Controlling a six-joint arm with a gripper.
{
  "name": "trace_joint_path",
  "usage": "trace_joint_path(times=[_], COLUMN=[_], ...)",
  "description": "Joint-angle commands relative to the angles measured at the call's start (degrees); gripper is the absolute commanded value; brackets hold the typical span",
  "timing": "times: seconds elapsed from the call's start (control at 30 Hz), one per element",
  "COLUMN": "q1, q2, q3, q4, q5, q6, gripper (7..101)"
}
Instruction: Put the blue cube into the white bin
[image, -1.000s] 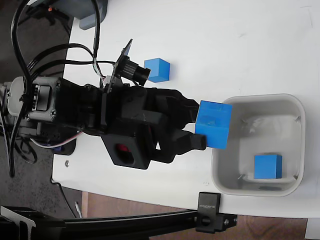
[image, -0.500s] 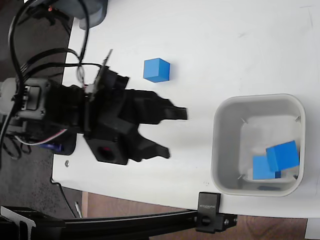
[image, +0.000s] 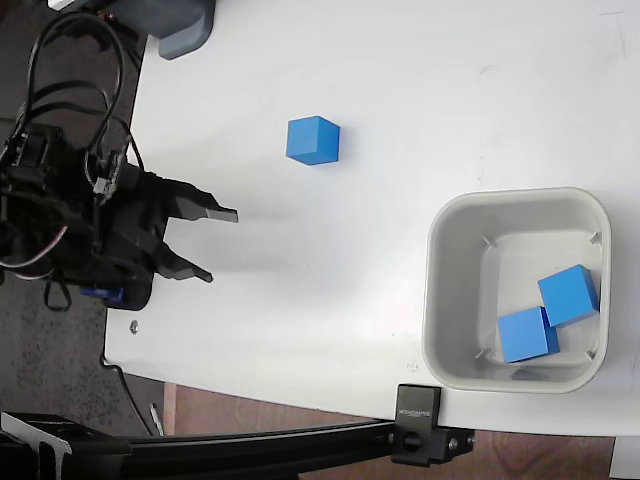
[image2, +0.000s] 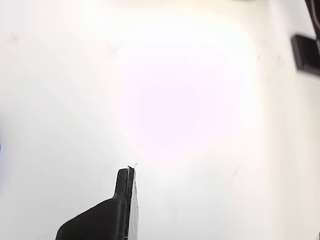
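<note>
The white bench (image: 420, 90) was seen filling most of the fixed view. The black arm (image: 70, 220) was placed at the left edge, its tool (image: 208, 245) spread wide and empty, well apart from everything else. The white bin (image: 452, 215) was set at lower right, with two blue cubes (image: 527, 334) (image: 569, 294) lying touching inside it. A third blue cube (image: 313, 140) was left on the bench, upper centre. In the wrist view only one dark fingertip (image2: 124, 192) was shown over bare bench.

Fixed view: overhead, looking down. Wrist view: close over table (image2: 200, 100).
</note>
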Motion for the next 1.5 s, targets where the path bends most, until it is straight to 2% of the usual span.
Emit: trace_joint_path(times=[0.03,0.2,0.3,0.6,1.5], q1=[-4.0,-4.5,-5.7,1.2,1.2], q2=[5.9,19.0,19.1,19.1,19.1], q3=[4.1,11.8,12.9,12.9,12.9], q4=[-2.5,2.0,1.5,1.1,1.1], q5=[4.5,4.1,6.4,-2.5,-2.2], q6=[3.4,4.9,6.5,4.2,4.4], gripper=[100.0,100.0,100.3,100.3,100.3])
